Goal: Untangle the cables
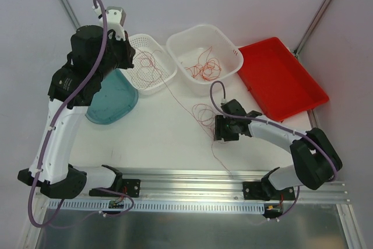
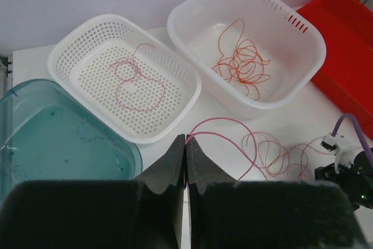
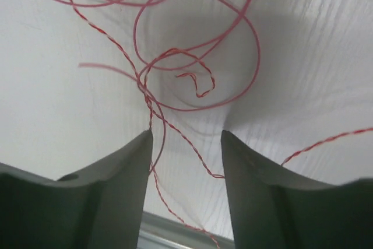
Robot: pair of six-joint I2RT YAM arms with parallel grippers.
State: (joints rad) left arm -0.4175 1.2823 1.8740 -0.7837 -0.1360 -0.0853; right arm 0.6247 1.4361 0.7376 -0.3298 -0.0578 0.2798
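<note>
Right wrist: thin, looped red-orange cables (image 3: 148, 106)

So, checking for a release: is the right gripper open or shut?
Open: the right gripper has its fingers apart, cable strands passing loose through the gap.

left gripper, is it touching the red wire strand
Touching. The left wrist view shows the left gripper shut, with the red wire strand emerging from between its fingertips.

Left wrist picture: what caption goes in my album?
Left gripper shut on one thin red cable, over the white table.
</note>
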